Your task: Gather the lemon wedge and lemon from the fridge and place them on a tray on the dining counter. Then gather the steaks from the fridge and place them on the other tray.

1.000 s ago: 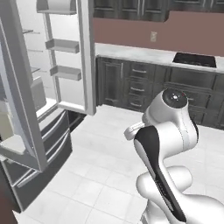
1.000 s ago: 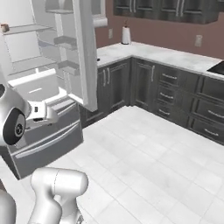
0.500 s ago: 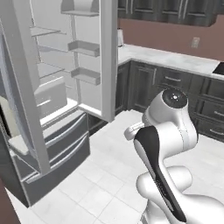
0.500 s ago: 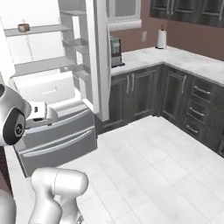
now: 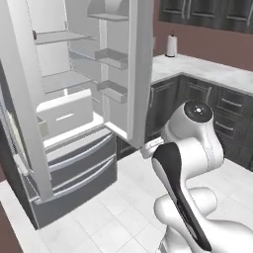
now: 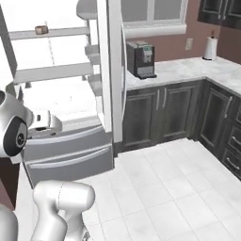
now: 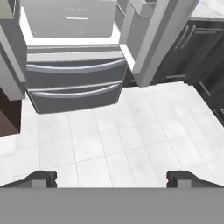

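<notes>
Fridge [image 5: 74,123], doors standing open, likely for access to the shelves; base facing it across the floor. Gripper [image 7: 111,178] hanging open and empty, tips spread wide, pointing down at floor tiles with the freezer drawers [image 7: 74,81] at 12 o'clock. One small brown item [image 6: 41,29] sitting on the top shelf, too small to identify. Lemon, wedge, steaks and trays: whereabouts not discernible.

no legible text or labels anywhere

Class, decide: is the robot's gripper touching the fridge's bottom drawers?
Apart. The hand view shows the open gripper hanging over bare floor tiles, with the fridge drawers well beyond its fingertips.
</notes>
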Robot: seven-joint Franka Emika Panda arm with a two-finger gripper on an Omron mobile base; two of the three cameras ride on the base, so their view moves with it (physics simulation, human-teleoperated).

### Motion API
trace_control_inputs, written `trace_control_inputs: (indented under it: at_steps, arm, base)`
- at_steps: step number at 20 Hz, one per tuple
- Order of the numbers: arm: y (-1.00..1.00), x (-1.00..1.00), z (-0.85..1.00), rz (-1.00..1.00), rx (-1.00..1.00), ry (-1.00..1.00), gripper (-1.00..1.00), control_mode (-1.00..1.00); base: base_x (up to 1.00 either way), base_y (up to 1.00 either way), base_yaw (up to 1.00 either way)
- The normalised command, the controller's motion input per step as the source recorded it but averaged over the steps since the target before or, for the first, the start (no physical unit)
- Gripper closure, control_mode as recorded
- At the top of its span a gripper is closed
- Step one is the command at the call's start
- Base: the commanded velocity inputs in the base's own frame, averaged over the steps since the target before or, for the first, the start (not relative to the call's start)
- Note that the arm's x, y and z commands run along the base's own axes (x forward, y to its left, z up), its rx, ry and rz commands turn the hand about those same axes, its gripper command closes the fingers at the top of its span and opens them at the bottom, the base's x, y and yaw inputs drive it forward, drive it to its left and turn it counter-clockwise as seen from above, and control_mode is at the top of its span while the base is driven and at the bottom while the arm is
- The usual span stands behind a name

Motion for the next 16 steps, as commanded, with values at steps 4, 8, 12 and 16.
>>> trace_control_inputs:
  at_steps: [4, 8, 12, 16]
  arm:
    - [0.0, 0.0, 0.0, 0.0, 0.0, 0.0, -1.0, 1.0]
    - [0.0, 0.0, 0.0, 0.0, 0.0, 0.0, -1.0, 1.0]
    - [0.0, 0.0, 0.0, 0.0, 0.0, 0.0, -1.0, 1.0]
    - [0.0, 0.0, 0.0, 0.0, 0.0, 0.0, -1.0, 1.0]
  base:
    - [0.89, -0.14, 0.37]
    - [0.9, -0.09, 0.35]
    - [0.88, -0.03, 0.32]
    - [0.72, -0.22, 0.34]
